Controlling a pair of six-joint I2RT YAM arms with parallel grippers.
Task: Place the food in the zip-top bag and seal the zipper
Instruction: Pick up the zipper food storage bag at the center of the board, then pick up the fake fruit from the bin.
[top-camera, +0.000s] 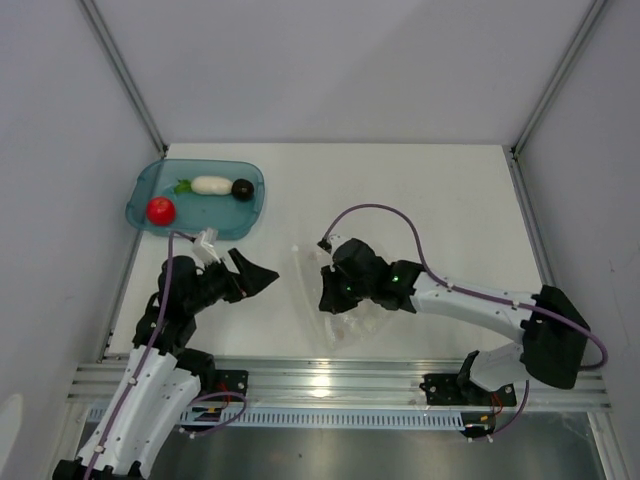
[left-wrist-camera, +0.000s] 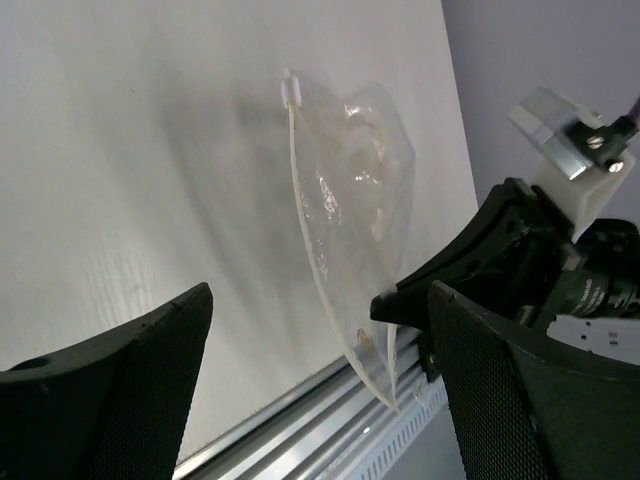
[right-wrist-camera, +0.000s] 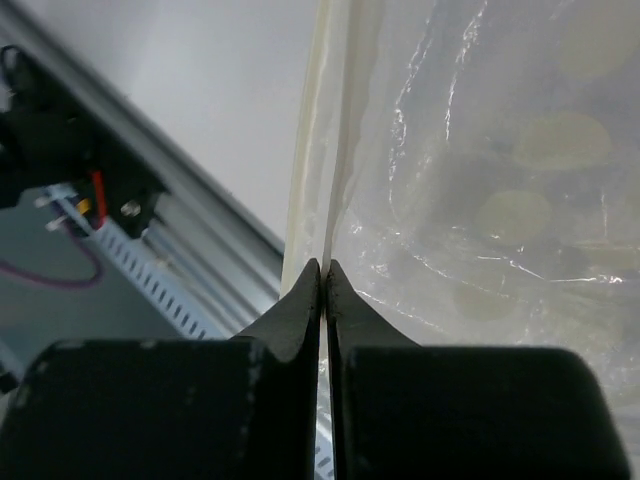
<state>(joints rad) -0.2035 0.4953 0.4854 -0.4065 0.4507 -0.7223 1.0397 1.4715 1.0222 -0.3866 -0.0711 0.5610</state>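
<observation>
The food lies in the teal tray (top-camera: 143, 184) at the back left: a red tomato (top-camera: 160, 210), a white radish with green leaves (top-camera: 210, 185) and a dark round piece (top-camera: 242, 189). The clear zip-top bag (top-camera: 352, 322) sits near the table's front middle. My right gripper (top-camera: 328, 304) is shut on one lip of the bag's zipper (right-wrist-camera: 330, 150) and holds it up; the grip point (right-wrist-camera: 325, 268) shows in its wrist view. My left gripper (top-camera: 258, 272) is open and empty, left of the bag, facing its zipper (left-wrist-camera: 308, 235), whose white slider (left-wrist-camera: 291, 90) is at the far end.
A metal rail (top-camera: 340, 380) runs along the table's near edge, just below the bag. White walls with corner posts close in the left, back and right sides. The tray lies close to the left wall.
</observation>
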